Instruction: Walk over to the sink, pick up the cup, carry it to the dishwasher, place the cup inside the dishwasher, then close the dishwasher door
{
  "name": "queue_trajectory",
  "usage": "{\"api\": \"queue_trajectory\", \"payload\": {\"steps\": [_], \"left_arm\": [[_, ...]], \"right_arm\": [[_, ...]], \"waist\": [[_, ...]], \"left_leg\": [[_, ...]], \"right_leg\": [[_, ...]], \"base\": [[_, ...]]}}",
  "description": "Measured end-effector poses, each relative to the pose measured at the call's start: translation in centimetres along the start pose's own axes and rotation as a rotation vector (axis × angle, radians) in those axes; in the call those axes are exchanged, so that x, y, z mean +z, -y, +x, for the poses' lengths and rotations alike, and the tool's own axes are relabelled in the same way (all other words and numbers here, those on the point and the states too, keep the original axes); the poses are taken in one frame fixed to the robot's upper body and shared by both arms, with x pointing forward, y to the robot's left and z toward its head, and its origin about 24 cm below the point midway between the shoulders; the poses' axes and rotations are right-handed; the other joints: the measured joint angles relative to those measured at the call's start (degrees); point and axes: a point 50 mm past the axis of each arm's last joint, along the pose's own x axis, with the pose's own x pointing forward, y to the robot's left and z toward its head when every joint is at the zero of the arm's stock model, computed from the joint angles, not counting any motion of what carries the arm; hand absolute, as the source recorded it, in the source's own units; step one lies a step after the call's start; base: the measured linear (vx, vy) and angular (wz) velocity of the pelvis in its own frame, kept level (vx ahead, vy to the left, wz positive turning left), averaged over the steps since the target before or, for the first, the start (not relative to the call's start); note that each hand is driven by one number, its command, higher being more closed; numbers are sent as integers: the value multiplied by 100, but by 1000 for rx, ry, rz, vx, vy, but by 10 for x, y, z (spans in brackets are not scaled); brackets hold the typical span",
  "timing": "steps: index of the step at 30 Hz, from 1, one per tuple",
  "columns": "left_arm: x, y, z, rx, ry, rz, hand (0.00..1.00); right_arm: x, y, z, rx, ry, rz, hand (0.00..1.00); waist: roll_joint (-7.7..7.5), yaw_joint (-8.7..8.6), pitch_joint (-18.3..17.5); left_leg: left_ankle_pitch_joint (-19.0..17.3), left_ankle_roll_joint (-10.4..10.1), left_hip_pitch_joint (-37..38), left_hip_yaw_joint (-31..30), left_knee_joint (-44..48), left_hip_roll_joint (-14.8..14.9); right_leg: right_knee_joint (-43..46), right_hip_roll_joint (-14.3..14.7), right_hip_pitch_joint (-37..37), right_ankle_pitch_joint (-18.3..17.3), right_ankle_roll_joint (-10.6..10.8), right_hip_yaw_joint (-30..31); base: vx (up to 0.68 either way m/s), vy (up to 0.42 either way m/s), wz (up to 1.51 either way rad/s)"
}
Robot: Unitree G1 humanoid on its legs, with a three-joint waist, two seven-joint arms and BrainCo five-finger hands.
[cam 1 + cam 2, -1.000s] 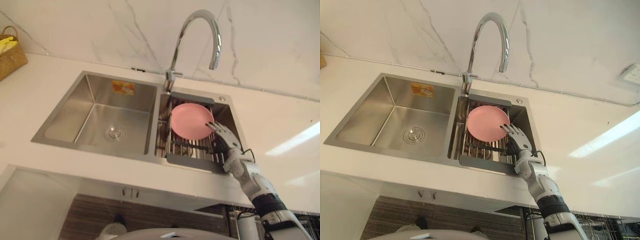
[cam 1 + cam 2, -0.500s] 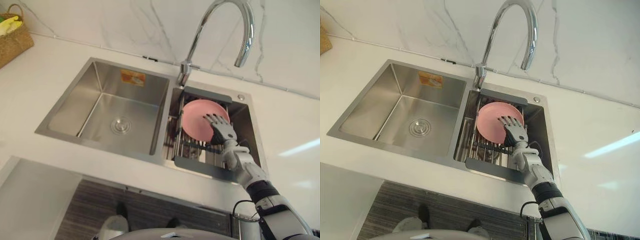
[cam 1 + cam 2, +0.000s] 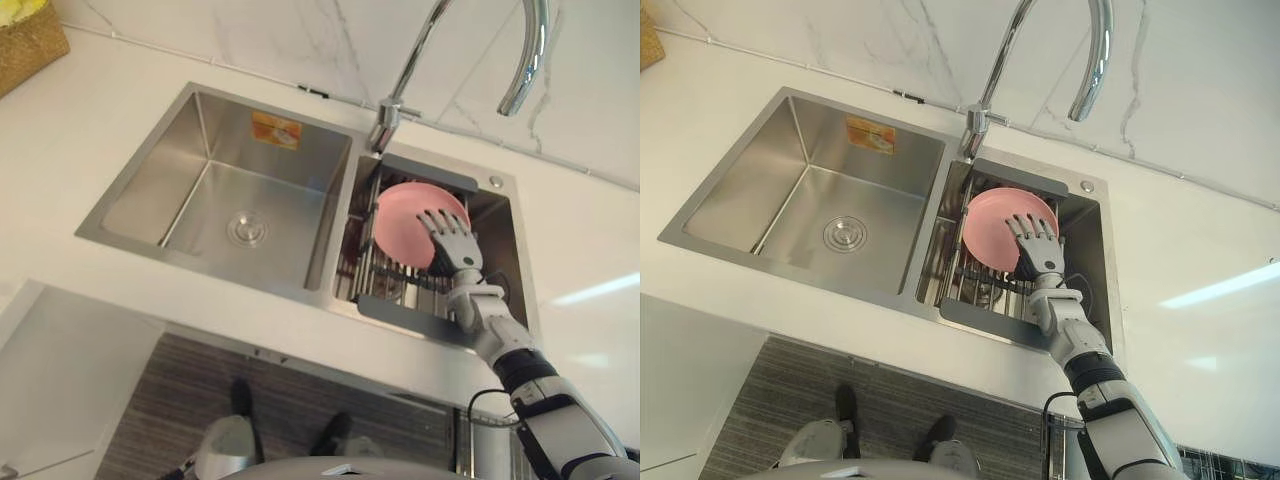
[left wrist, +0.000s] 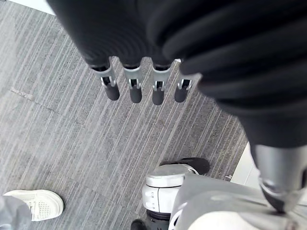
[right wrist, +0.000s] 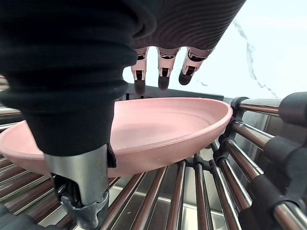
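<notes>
White worktop (image 3: 90, 140) runs below a marble-veined wall. A steel sink (image 3: 140, 190) of 2 basins is set into it, and a curved tap (image 3: 520, 60) rises at the far edge between them.

From the head, a woven basket (image 3: 25, 40) sits at the far left of the worktop. The left basin shows its drain (image 3: 246, 229) and an orange sticker (image 3: 275, 130) on its far wall. In the right basin a wire rack (image 3: 385, 285) carries a pink plate (image 3: 405, 215). The right robot hand (image 3: 455, 250) lies over the plate's right part.

From the left wrist, the left robot hand (image 4: 133, 86) hangs above a grey striped floor (image 4: 57, 129), its fingers straight and apart, holding nothing. A person's white shoe (image 4: 36, 203) stands on that floor.

From the right wrist, the plate rests hollow side up on the rack's bars. The right robot hand's fingers (image 5: 163, 72) reach straight out above the hollow, while its thumb (image 5: 79, 191) sits low by the near rim, outside the plate. The robot hand is spread about the plate, not clamped on it. Whether any fingertip touches the plate cannot be told.
</notes>
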Motion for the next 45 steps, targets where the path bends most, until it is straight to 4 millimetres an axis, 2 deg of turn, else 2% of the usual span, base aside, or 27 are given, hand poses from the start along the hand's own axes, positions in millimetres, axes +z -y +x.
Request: {"api": "queue_trajectory", "payload": {"steps": [6,11,18,19,23,24,25,26,27,28,29,30,31,32,38,45], "left_arm": [[6,0,0,3,28,2,0],[20,2,0,8,70,12,0],[40,6,0,1,127,-3,0],[42,8,0,-2,132,-1,0],[43,11,0,-8,137,0,0],[43,12,0,-11,139,0,0],[47,12,0,-9,147,3,0],[47,11,0,-6,145,-3,0],[42,15,1,-15,128,-12,0],[43,17,1,-17,130,-15,0],[48,11,0,5,155,-12,0],[48,8,0,16,153,-10,0],[49,5,0,24,151,-6,0],[48,11,0,10,147,-7,0],[45,14,0,1,144,-11,0],[50,15,-1,0,166,-12,0]], "right_arm": [[-1,2,0,-28,-7,-10,0],[-6,17,12,-78,-7,-35,0],[-14,47,30,-204,-25,-65,0],[-16,52,32,-220,-29,-69,0],[-19,71,41,-296,-36,-75,0],[-21,77,42,-332,-49,-65,0],[-22,81,43,-359,-64,-56,0],[-22,83,44,-373,-70,-46,0],[-23,90,44,-414,-77,-38,0],[-24,94,44,-432,-84,-39,0],[-27,96,44,-446,-95,-44,0],[-27,96,44,-448,-95,-39,0],[-26,98,44,-459,-98,-21,0],[-27,101,45,-470,-105,-16,0],[-24,114,45,-587,-133,23,0],[-24,116,46,-575,-155,70,0]], "waist": [[27,7,100],[41,1,233],[119,3,513],[190,5,586],[237,20,628],[282,16,664],[129,15,727],[108,60,753],[352,139,729],[388,103,759],[342,-10,750],[266,-15,744],[258,27,753],[264,42,756],[274,53,757],[277,49,754]], "left_leg": [[21,-2,-67,-41,2,3],[105,16,-321,-64,3,42],[146,-19,-599,-56,2,123],[149,-23,-604,-54,1,135],[166,-52,-780,-40,0,203],[131,-146,-829,-32,-2,217],[85,-79,-840,70,235,96],[24,203,-943,-1,793,119],[-406,122,-935,-182,1128,349],[-403,94,-938,-168,1064,335],[-206,58,-885,-154,779,291],[-85,76,-878,-145,682,254],[23,62,-887,-130,534,267],[127,59,-845,-125,386,265],[302,-39,-693,-60,85,314],[390,-49,-567,-38,60,325]], "right_leg": [[57,-12,-75,-1,1,-9],[74,-11,-321,22,-38,0],[159,31,-603,17,-64,0],[148,49,-619,17,-65,0],[53,141,-784,18,-66,27],[-42,191,-788,19,-70,41],[-186,40,-831,73,-125,109],[-138,-6,-884,93,-97,173],[-8,139,-909,128,-17,204],[206,73,-994,181,-112,278],[372,76,-893,222,-169,345],[231,105,-796,103,-179,365],[40,196,-792,152,-244,343],[29,211,-797,180,-249,298],[30,301,-797,154,-289,310],[23,321,-688,186,-296,293]], "base": [[-8,-10,2],[-38,2,2],[-81,-4,7],[-63,-9,6],[-75,-14,3],[-70,19,2],[-35,18,-8],[61,-53,-37],[113,-95,-30],[142,-50,13],[103,11,43],[54,1,30],[-18,-40,1],[-40,-24,-4],[-2,-8,-1],[58,-32,-1]]}}
